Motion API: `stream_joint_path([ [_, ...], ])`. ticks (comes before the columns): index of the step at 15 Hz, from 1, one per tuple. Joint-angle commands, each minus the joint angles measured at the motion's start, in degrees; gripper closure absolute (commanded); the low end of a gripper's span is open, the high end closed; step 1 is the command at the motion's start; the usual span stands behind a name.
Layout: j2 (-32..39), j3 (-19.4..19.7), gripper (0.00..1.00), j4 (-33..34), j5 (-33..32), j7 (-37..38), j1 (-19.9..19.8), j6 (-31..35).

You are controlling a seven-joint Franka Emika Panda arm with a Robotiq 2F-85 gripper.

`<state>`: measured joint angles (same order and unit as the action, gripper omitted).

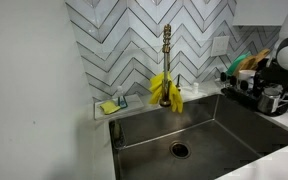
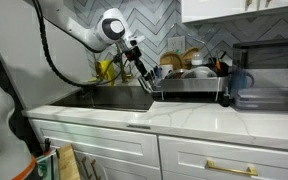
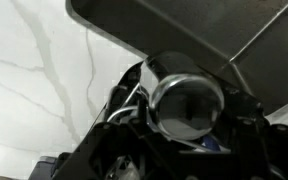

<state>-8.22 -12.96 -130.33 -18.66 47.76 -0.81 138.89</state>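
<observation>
At the left end of the dish rack (image 2: 189, 86), beside the sink (image 1: 189, 125), the gripper (image 2: 144, 76) looks closed around a steel cup (image 3: 187, 105), not yet lifted.

Shiny round metal cup (image 3: 187, 105) at the dish rack (image 2: 189, 86) edge

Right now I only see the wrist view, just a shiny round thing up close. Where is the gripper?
Observer: The gripper is at the end of the dish rack nearest the sink.
Operator: What's by the sink?
Observer: Yellow gloves hang over the gold tap.
Operator: Anything else?
Observer: A yellow sponge sits on the ledge at the sink's back corner, away from the rack.
</observation>
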Motion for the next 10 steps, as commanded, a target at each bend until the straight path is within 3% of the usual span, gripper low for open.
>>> stream_joint_path([
  [1, -2.1, 0.6, 0.59, -0.2, -1.4, 3.6, 1.3, -0.5],
  [7, -3.4, 0.5, 0.59, 0.1, -2.0, 5.7, 0.7, -0.5],
  [8, -3.4, 0.7, 0.54, 0.0, -0.9, 5.5, 0.9, -0.1],
  [9, -3.4, 0.8, 0.12, 0.0, 0.2, 4.5, 1.3, -0.4],
  [10, -3.4, 0.7, 0.16, 0.0, 0.6, 4.4, 1.4, -0.7],
])
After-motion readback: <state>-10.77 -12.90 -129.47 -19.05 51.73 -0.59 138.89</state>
